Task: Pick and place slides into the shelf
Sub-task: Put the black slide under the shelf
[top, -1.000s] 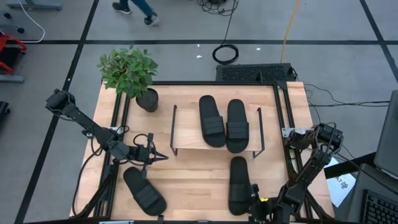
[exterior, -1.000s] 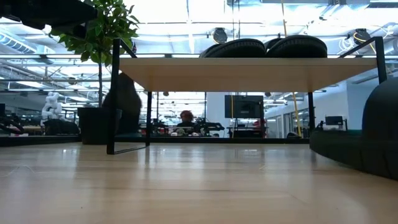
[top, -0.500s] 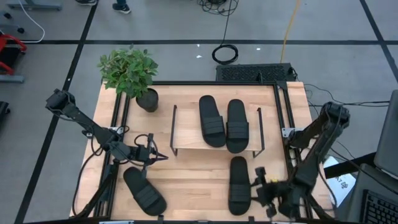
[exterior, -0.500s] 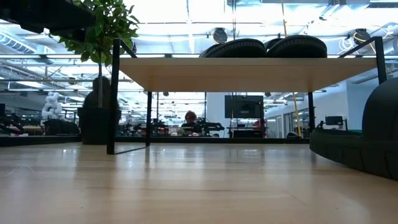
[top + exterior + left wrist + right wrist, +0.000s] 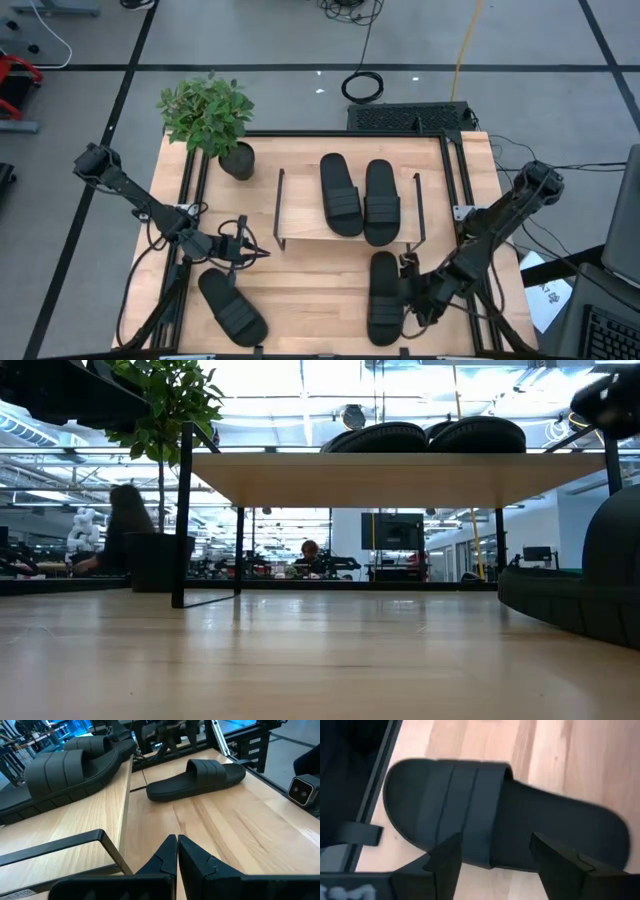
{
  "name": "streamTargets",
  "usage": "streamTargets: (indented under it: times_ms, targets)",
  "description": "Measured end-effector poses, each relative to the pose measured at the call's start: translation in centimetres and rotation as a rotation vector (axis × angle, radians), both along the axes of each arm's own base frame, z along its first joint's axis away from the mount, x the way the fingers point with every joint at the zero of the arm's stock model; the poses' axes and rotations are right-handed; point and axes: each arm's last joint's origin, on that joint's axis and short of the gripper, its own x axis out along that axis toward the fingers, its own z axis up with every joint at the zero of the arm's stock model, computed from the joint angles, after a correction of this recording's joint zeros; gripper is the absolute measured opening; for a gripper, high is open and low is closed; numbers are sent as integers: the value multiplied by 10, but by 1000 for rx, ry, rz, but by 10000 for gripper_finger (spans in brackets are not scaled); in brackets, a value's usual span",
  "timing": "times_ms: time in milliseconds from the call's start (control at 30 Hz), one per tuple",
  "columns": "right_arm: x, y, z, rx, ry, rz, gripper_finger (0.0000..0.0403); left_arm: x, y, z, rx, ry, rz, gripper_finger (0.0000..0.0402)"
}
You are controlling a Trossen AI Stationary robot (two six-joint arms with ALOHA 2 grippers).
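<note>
Black fingers of the right gripper (image 5: pixel 410 292) stood spread apart, holding nothing, just beside the near-right slide (image 5: pixel 384 298) and above its right edge; in the right wrist view the two fingers (image 5: pixel 445 857) straddled the open edge of that slide's (image 5: pixel 490 815) wide strap. This slide lay flat on the table (image 5: pixel 310 275), its long axis running from the near edge toward the shelf (image 5: pixel 345 222), which stood just beyond the claw. A second earlier the right gripper had hung lower, over the near edge of the table, with its fingers much closer together; half a second earlier it was still to the right of the slide. The slide itself had not shifted.

Farther out, two slides (image 5: pixel 360 195) rested side by side on the shelf's light-wood top, long axes also running near-to-far, the left one angled slightly. Across the table, the left gripper (image 5: pixel 262 251) hung with its fingers pressed together, empty and unmoved, pointing toward the shelf. Just nearer than it lay the fourth slide (image 5: pixel 231 306), its long axis slanted diagonally. A potted plant (image 5: pixel 210 118) stood at the far-left corner.
</note>
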Motion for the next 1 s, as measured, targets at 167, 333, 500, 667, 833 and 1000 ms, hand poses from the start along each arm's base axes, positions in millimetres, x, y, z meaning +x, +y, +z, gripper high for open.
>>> streamTargets:
  times_ms: [167,333,500,667,833,1000]
  targets:
    - [6,-13,-18,72,41,-7,254,0,0,0,0,0,0,17]
    - [11,-16,-29,173,24,26,271,0,0,0,-2,0,1,17]
    - [10,-19,-37,235,44,53,269,0,0,0,-5,0,1,17]
    - [11,-16,-39,311,-4,88,259,0,0,0,-6,0,1,17]
    - [12,-16,-40,256,-49,91,228,0,0,0,-6,0,1,17]
    - [10,-15,-39,231,-72,93,158,0,0,0,-7,0,2,17]
